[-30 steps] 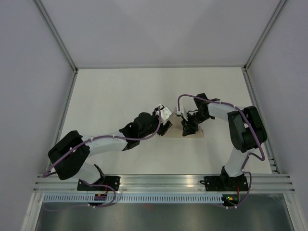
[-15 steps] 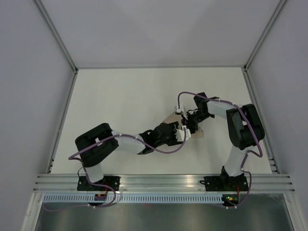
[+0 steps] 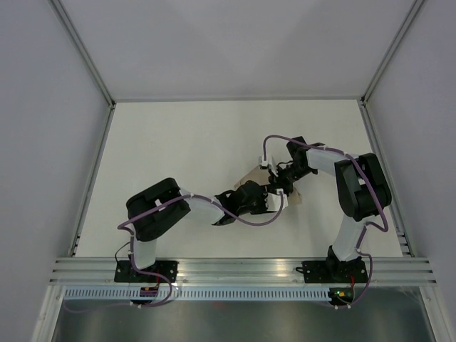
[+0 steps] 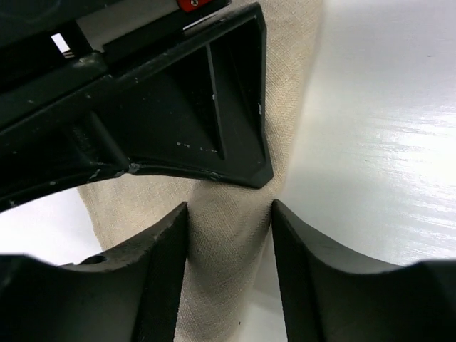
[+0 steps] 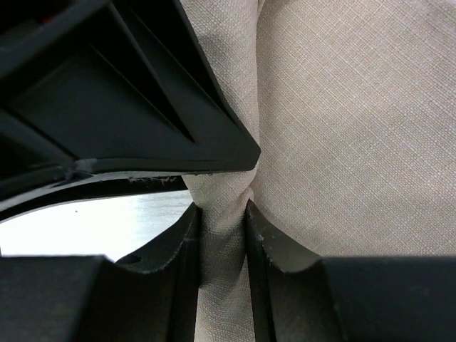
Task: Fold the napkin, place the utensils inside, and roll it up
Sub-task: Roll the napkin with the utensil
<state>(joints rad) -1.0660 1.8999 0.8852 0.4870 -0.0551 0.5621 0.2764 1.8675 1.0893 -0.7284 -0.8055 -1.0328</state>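
The beige napkin (image 3: 249,176) lies bunched at mid-table, mostly covered by both grippers. My right gripper (image 3: 279,184) is shut on a rolled ridge of the napkin (image 5: 342,107); in its wrist view the gripper (image 5: 222,214) squeezes the cloth tightly. My left gripper (image 3: 276,201) meets it from the near side. In the left wrist view the gripper (image 4: 229,214) is still closing on a thicker fold of napkin (image 4: 228,242) between its jaws. Each wrist view shows the other gripper's black body close ahead. The utensils are hidden.
The white table (image 3: 178,142) is walled by grey panels on three sides. An aluminium rail (image 3: 242,267) runs along the near edge by the arm bases. Purple cables loop over both arms.
My left arm has swung right from the napkin's left end to its near side, right up against the right gripper. The right gripper has stayed in place, holding the cloth.
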